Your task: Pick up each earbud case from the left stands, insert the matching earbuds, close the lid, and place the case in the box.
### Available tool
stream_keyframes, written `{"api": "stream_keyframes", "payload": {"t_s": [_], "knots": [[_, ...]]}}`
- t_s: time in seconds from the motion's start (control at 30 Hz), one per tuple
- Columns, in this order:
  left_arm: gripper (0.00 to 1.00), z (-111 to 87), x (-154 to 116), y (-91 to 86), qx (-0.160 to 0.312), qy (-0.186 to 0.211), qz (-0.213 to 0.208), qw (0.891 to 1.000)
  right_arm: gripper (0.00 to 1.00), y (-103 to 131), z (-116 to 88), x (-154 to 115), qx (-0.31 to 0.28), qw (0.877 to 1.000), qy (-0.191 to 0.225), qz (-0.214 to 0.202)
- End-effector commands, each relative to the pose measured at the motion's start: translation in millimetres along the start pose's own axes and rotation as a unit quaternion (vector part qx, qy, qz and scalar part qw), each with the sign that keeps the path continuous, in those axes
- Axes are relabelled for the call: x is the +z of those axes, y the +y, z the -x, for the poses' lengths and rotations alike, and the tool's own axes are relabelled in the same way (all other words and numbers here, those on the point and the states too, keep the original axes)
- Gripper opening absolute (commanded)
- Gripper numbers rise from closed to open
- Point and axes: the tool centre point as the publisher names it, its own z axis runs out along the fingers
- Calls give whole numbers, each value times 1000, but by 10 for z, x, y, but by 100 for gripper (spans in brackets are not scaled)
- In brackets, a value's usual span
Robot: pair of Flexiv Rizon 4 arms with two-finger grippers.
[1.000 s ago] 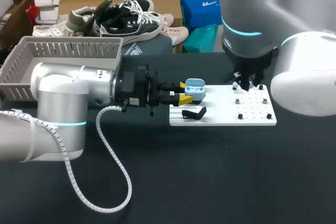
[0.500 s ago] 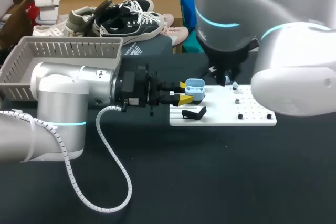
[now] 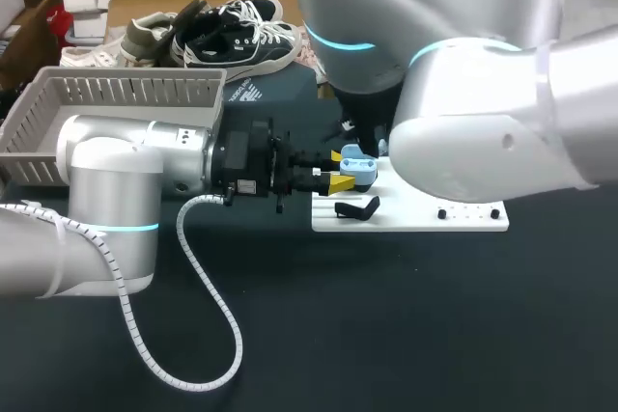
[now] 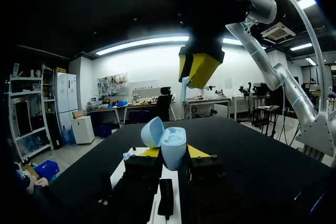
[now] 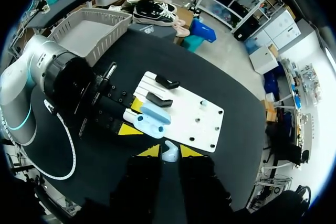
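Just past the centre of the worktop (image 3: 386, 335), toward one o'clock in the head view, the left gripper (image 4: 174, 152) has its fingers clamped on the sides of the pale blue earbud case (image 4: 171, 145). It holds the case level above the white stand board (image 3: 463, 216) with the lid swung back, so the sockets face upward. The right gripper (image 5: 169, 151) hangs higher than the case and off to its back right, its fingers pinched on a small pale earbud (image 5: 169, 156) and its tips pointing down. It is not yet lined up for a straight descent into a socket. A black stand (image 3: 357, 207) sits on the board at the case's six o'clock. The grey box (image 3: 116, 94) lies at the board's ten o'clock, close to the left arm, which would suit dropping the case there once the lid is closed.
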Motion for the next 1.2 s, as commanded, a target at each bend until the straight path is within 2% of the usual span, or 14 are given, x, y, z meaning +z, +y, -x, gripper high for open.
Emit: {"api": "stream_keyframes", "payload": {"t_s": [0.03,0.4,0.43,0.57,0.73,0.87,1.2], "knots": [[0,-7,4,8,0,0,-1,1000,0,17,28,-1,0,1000,4,-2],[0,-7,4,8,0,0,-1,1000,0,17,28,-1,0,1000,4,-2],[0,-7,4,8,0,0,-1,1000,0,7,46,-9,13,1000,18,-1],[0,-7,4,8,0,0,-1,1000,0,31,113,-50,81,996,33,13],[0,-7,4,8,0,0,-1,1000,0,79,138,-54,175,981,77,7],[0,-7,4,8,0,0,-1,1000,0,117,116,-39,201,975,96,-15],[0,-7,4,8,0,0,-1,1000,0,117,56,45,220,968,119,-9]]}}
